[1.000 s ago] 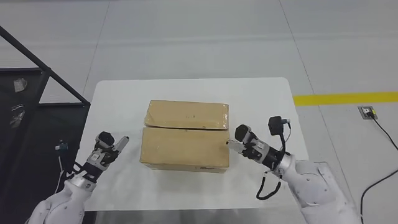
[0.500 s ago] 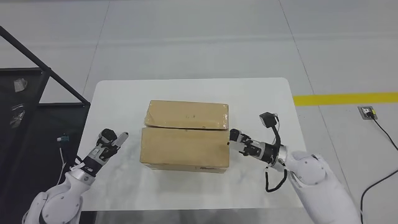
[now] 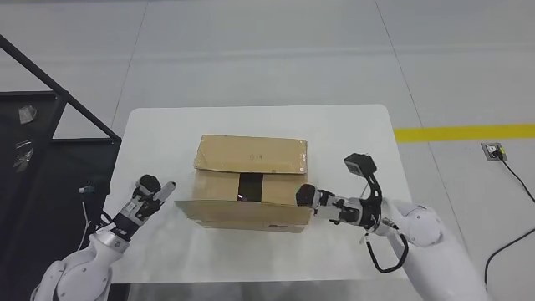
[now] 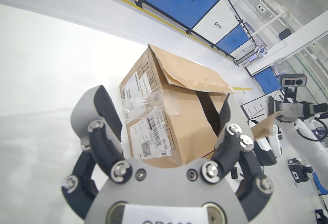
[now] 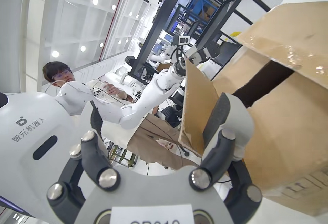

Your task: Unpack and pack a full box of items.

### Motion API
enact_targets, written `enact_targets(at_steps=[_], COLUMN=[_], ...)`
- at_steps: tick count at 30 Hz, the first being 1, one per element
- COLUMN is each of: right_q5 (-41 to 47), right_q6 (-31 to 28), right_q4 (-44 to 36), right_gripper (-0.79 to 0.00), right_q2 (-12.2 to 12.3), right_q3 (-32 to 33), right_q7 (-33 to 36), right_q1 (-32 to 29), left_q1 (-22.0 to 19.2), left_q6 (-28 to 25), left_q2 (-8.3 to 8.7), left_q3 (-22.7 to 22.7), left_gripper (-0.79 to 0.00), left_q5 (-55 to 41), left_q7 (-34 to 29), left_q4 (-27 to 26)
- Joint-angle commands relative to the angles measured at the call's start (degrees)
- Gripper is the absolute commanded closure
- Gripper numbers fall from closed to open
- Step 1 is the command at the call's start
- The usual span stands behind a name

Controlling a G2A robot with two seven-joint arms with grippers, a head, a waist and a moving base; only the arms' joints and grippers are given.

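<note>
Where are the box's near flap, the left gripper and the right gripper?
near flap (image 3: 242, 206), top view, middle of its long edge.
left gripper (image 3: 160, 189), top view, midway between its fingertips.
right gripper (image 3: 303, 197), top view, midway between its fingertips.

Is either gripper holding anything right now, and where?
Nothing is clamped. The right gripper is open, with one finger against the near flap's end; the left gripper is open beside the box.

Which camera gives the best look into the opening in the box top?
The top view: it looks straight down into the dark opening between inner flaps. The wrist views catch it slantwise from either end of the box, as a dark slit.
</note>
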Motion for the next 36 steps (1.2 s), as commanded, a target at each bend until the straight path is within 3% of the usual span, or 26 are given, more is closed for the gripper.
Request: enact_targets(at_steps=[1,15,18,22,25,36], right_q5=[0.0,-9.7,-9.1,-0.5,6.0,5.8], right_q6=[0.4,3.1,1.4,-3.1,-0.1,0.3], right_q4=[-1.4,-5.0,-5.1,-3.7,-0.5,-0.8], right_gripper=[-0.785,-0.785,-0.785,-0.785,-0.785,-0.785], right_q2=[0.7,4.5,4.8,4.6,3.9,3.8], right_q3=[0.1,-7.7,-9.2,-9.7,-9.6,-9.9], right_q7=[0.4,3.2,1.5,-3.1,-8.0,-7.9], right_q1=[-0.7,-0.2,0.9,1.6,3.2,3.1], left_q1=[0.1,1.7,1.7,1.4,1.1,0.9], left_q6=[-0.9,-15.0,-16.1,-16.6,-16.6,-16.2], left_q2=[0.13,2.11,2.41,2.78,2.95,3.03], left_q3=[0.1,-1.1,-0.5,0.2,1.1,1.5], left_gripper=[-0.785,-0.785,-0.785,-0.785,-0.785,-0.785], left_q5=[0.0,10.0,13.0,16.2,18.6,19.5], left_q7=[-1.0,-10.2,-11.2,-12.1,-11.9,-11.7], left_q4=[-0.1,1.6,2.0,2.3,2.2,2.2])
